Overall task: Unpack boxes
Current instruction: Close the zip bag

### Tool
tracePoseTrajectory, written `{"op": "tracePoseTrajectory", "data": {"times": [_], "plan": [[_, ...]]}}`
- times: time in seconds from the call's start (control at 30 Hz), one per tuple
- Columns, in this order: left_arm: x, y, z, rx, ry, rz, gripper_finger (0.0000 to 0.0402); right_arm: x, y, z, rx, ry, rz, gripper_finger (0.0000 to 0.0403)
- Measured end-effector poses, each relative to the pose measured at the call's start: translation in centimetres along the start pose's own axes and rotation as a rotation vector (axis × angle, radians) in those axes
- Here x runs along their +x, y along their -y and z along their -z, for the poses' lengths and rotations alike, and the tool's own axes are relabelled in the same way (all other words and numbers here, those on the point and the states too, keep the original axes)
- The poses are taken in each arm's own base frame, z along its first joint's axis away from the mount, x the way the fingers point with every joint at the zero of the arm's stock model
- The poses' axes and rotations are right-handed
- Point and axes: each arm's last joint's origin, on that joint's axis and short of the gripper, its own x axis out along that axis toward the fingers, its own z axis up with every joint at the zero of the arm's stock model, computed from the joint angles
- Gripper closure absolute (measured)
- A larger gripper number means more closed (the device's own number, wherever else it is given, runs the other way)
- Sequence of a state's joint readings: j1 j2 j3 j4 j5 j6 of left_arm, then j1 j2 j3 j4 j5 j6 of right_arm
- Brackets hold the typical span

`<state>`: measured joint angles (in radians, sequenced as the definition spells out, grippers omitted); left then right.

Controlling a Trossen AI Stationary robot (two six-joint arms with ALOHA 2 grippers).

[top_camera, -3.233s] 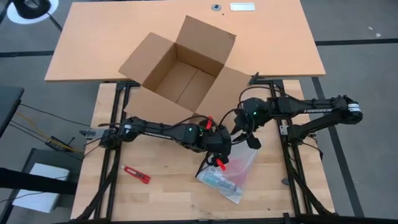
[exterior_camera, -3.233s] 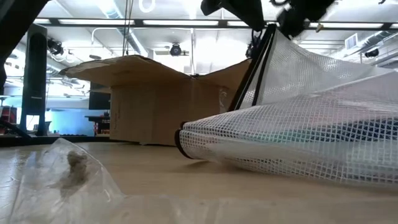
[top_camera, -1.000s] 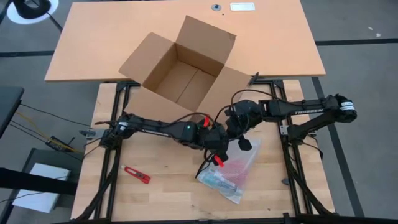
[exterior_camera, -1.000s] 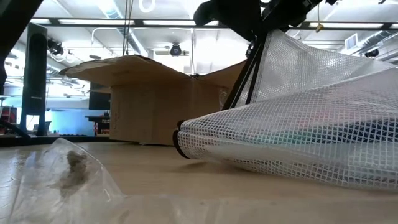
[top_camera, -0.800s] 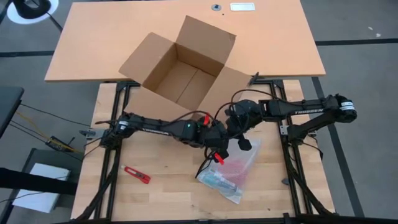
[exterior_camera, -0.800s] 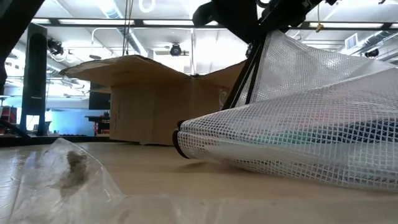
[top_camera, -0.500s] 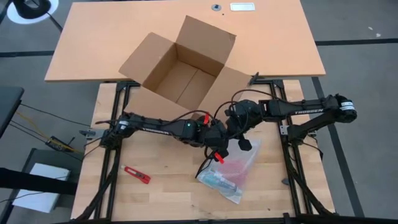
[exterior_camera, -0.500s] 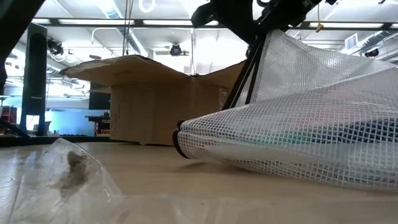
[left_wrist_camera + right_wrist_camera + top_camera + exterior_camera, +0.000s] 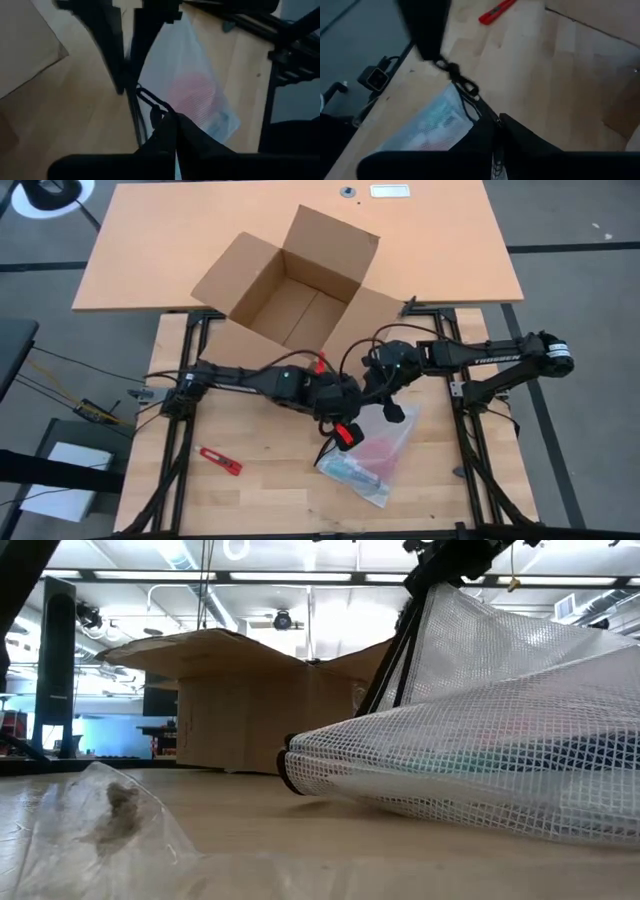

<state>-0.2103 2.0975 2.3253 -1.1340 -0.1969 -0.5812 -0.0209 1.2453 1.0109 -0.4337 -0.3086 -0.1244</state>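
High view: the carton, open and seemingly empty, straddles the bench's far edge; the mesh bag is out, held up near the bench's middle (unpacking apparently done). Wrist views: left gripper clamps its zipper's pull cord and right gripper its zipper edge.

Robotics lab or workshop: open ceiling with strip lights, ducts and hung cameras, grey carpet tiles, metal-framed wooden workbench.
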Motion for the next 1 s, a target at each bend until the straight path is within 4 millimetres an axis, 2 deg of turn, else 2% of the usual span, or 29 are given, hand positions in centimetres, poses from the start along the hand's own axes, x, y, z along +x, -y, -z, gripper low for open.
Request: {"op": "tracePoseTrajectory", "data": {"times": [0.23, 0.4, 0.5, 0.57, 0.83, 1.0], "plan": [[1.3, -0.2, 0.8, 0.013, -0.042, -0.059, 0.0397, -0.7, 0.4, -0.5, 0.017, 0.035, 0.032, 0.0305], [1.7, -0.3, 1.4, 0.027, -0.073, -0.088, 0.0397, -3.7, 0.3, -2.1, -0.031, 0.132, 0.069, 0.0257], [1.7, -0.3, 1.4, 0.028, -0.071, -0.087, 0.0397, -5.4, 0.0, -2.2, -0.101, 0.144, 0.083, 0.0241], [1.7, -0.2, 1.3, 0.026, -0.062, -0.084, 0.0397, -5.7, 0.0, -1.7, -0.131, 0.119, 0.085, 0.0237], [1.6, 0.0, 1.4, 0.030, -0.058, -0.075, 0.0397, -2.1, 0.6, 2.5, -0.196, -0.040, 0.043, 0.0242], [1.4, 0.1, 1.3, 0.033, -0.051, -0.070, 0.0396, -0.8, 0.9, 2.2, -0.201, 0.012, 0.047, 0.0246]]}}
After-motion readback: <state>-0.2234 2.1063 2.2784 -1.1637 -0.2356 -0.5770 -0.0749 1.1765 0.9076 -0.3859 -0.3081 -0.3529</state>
